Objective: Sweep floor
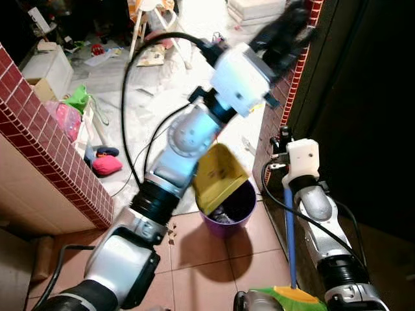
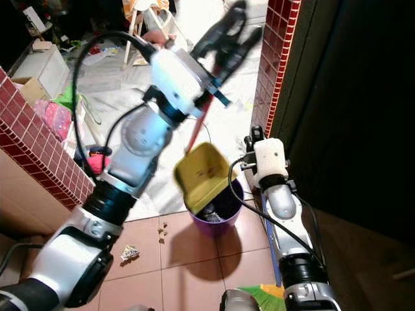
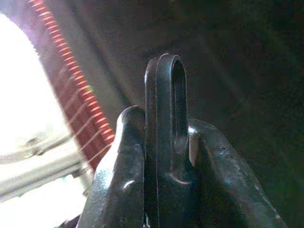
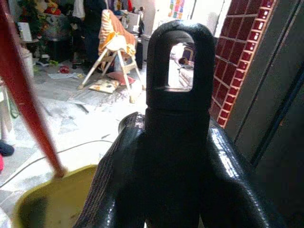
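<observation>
My left gripper (image 2: 227, 32) is raised high and shut on the black looped end (image 3: 164, 95) of the dustpan's red handle (image 2: 200, 126). The yellow dustpan (image 1: 219, 170) hangs tilted over the purple bin (image 1: 238, 206), which holds some dark rubbish. Beside the brick pillar, my right gripper (image 1: 283, 139) is shut on the black looped top (image 4: 175, 61) of the broom. Its blue stick (image 1: 290, 240) runs down to the green and yellow broom head (image 1: 292, 297) at the lower edge. Small scraps (image 2: 130, 253) lie on the brown tiles left of the bin.
A low red-tiled wall (image 1: 52, 155) stands on the left, and a red brick pillar (image 2: 275, 58) and a dark doorway on the right. Beyond are a pink bag (image 1: 68, 120), a cardboard box (image 1: 39, 87), a high chair (image 4: 116, 57) and scattered clutter on the white floor.
</observation>
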Tool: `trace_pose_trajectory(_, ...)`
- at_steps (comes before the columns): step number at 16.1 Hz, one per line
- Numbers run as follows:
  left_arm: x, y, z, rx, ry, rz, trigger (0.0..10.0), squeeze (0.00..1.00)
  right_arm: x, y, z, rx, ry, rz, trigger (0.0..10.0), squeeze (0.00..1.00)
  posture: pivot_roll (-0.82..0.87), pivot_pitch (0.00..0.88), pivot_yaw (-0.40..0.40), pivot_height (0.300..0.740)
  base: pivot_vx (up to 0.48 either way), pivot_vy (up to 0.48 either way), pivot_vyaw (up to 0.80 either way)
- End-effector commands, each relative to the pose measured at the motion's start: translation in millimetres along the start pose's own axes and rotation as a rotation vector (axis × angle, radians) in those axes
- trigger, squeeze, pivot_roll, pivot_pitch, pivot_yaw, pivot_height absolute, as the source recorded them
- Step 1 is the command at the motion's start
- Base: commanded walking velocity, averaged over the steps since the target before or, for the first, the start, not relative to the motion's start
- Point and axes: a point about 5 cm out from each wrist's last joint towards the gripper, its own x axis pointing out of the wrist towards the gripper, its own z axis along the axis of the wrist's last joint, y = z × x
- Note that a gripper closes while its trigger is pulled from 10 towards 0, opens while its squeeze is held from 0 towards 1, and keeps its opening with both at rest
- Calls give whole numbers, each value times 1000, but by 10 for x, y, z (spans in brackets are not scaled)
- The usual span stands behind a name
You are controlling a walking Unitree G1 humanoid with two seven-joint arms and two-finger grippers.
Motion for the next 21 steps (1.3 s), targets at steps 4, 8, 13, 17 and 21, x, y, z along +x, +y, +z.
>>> trace_pose_trajectory(4,212,1014,562,225,-167,414,10000,0,100,31,97,-8,-48,20,10000,0,-101,0,2,740,0,0,0)
trace_pose_trajectory(8,99,1648,1050,523,-237,616,10000,0,138,77,102,-4,-53,38,10000,0,-71,0,-15,740,0,0,0)
trace_pose_trajectory(13,-688,1588,391,522,229,678,10000,0,111,170,62,24,-45,46,10000,0,-38,0,-7,740,0,0,0)
trace_pose_trajectory(17,-1077,1154,203,466,400,709,10000,0,49,162,-10,33,-25,46,10000,0,-25,0,-7,740,0,0,0)
trace_pose_trajectory(21,-1563,874,-32,356,659,751,10000,0,39,185,-40,51,-12,56,10000,0,-19,0,-4,740,0,0,0)
